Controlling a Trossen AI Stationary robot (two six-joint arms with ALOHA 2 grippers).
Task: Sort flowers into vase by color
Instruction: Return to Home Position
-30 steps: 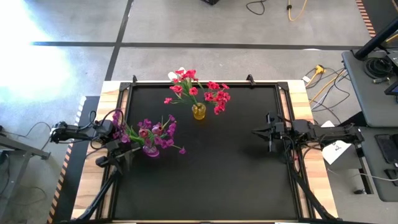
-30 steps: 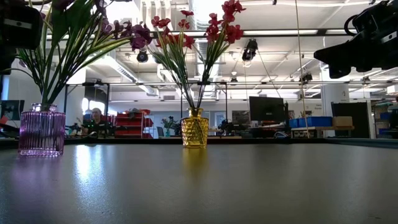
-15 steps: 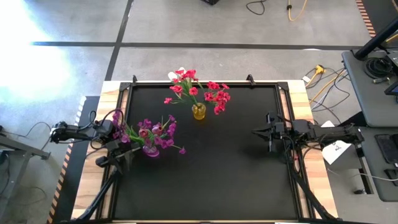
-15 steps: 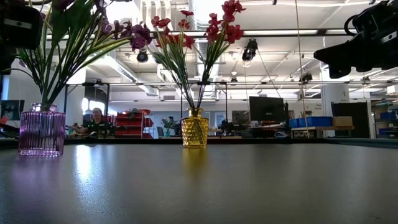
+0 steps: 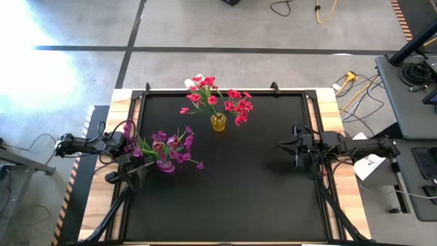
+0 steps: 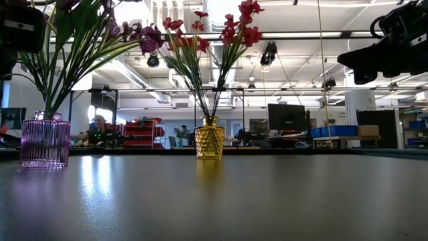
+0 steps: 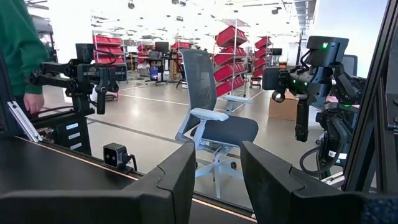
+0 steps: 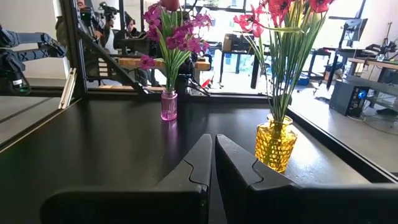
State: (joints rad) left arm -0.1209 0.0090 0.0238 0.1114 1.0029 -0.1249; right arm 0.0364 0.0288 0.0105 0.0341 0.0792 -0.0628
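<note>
all flowers [image 5: 212, 99] stood potted upright; left gripper [image 7: 217, 163], fingers [image 7: 180, 171] spread, hung beside the purple vase [image 5: 166, 166] mid-left; right gripper [image 8: 213, 140], pinched shut, well apart mid-right.

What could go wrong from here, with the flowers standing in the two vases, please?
1. The purple flowers fan out from the purple vase toward the left gripper, which is open close beside them; any swing of that arm could snag a stem and tip the vase.
2. The red flowers stand tall and wide in the yellow vase, so it looks top-heavy; a knock to the table might topple it. The right gripper waits shut, well clear.
</note>
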